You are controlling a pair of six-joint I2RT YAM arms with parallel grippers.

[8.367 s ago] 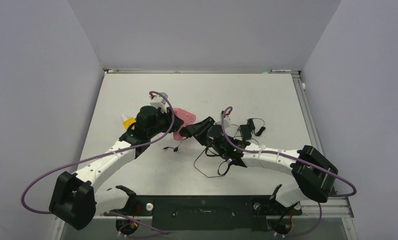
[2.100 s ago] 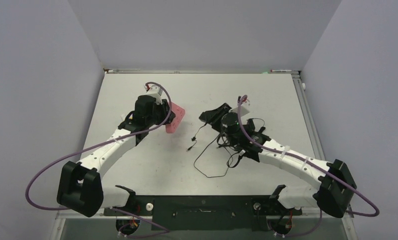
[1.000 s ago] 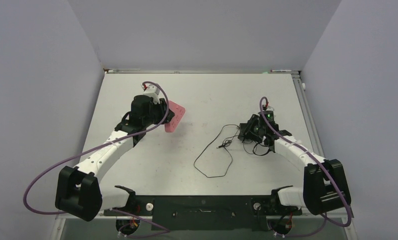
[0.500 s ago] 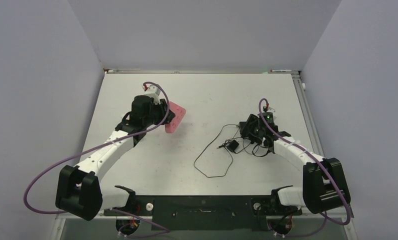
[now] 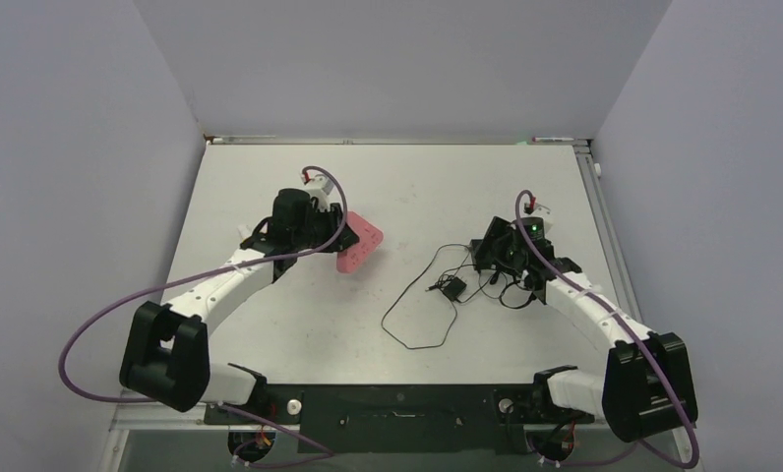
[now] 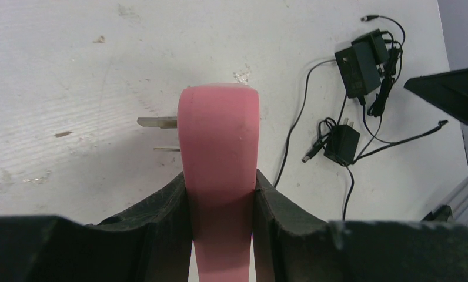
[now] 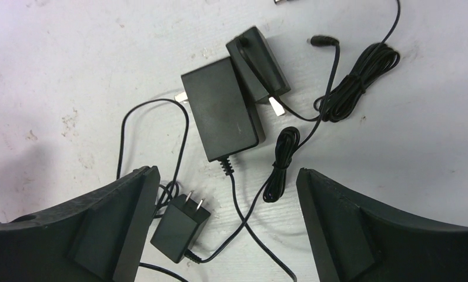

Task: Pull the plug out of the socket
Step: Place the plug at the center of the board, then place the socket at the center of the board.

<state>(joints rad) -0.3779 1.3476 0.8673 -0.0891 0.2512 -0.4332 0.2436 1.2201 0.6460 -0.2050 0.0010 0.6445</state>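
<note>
While left gripper (image 6: 220,197) clamps the pink socket (image 6: 219,132), right gripper (image 7: 223,176) gaping above loose black plug (image 7: 179,228) on table (image 7: 73,70).

L gripper (image 5: 336,239) clamped on pink socket (image 5: 359,244), small black plug (image 5: 453,288) w/ cord (image 5: 414,317) lying just left of R gripper (image 5: 492,260)
</note>
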